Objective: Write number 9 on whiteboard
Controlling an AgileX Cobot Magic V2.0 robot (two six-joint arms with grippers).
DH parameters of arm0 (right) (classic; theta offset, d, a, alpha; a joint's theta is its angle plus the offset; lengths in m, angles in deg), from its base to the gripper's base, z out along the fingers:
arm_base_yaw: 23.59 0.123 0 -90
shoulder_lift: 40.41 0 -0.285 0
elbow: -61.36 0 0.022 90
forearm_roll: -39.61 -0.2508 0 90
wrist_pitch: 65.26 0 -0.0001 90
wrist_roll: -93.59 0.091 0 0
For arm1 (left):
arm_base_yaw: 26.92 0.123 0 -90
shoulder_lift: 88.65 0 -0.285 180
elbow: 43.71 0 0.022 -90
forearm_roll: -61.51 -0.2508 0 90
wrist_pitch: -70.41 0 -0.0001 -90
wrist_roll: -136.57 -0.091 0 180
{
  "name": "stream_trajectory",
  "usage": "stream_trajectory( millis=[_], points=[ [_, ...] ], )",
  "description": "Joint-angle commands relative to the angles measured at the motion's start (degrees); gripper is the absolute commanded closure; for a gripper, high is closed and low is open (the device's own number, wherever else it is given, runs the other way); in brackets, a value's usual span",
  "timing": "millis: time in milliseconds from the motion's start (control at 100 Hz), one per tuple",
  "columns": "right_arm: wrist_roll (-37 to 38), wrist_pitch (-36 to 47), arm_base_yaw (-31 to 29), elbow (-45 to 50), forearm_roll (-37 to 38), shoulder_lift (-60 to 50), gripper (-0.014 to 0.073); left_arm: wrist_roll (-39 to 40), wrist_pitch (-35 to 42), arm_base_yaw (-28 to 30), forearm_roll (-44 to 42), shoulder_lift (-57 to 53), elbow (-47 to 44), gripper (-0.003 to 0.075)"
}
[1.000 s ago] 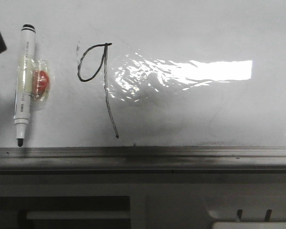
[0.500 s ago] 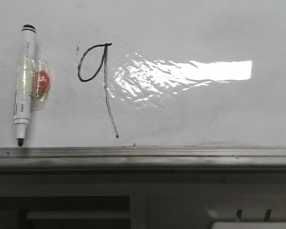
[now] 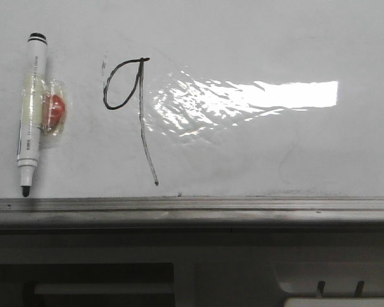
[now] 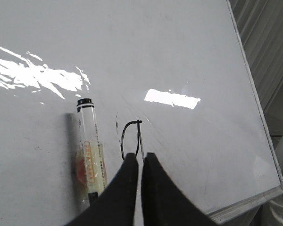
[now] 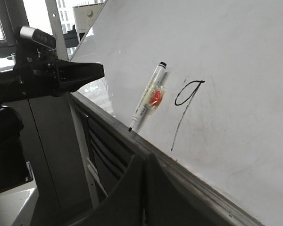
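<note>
The whiteboard (image 3: pixel 256 153) was a glossy white surface with a bright band of glare toward three o'clock and a grey metal rail (image 3: pixel 192 206) along its six o'clock edge. On it stood the number 9 (image 3: pixel 129 109), a thin black line with an oval loop and a long slanted tail ending just short of the rail. At nine o'clock from the digit, well apart from it, a marker (image 3: pixel 31 112) lay flat against the board, cap end at twelve o'clock, bare tip at six just above the rail. A clear tape wrap with a red piece (image 3: pixel 54 109) clung to its barrel.
</note>
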Motion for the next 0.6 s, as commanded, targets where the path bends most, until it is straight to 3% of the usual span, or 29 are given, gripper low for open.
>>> stream_trajectory(
  millis=[0,590],
  points=[
    [-0.43,4.32,0.11,-1.39,0.14,1.36,0.0663,-0.25,6.64,0.08,-1.39,0.12,1.6,0.074],
    [-0.43,4.32,0.11,-1.39,0.01,1.36,0.0663,-0.25,9.21,-0.03,-1.9,0.22,1.6,0.074]
  ],
)
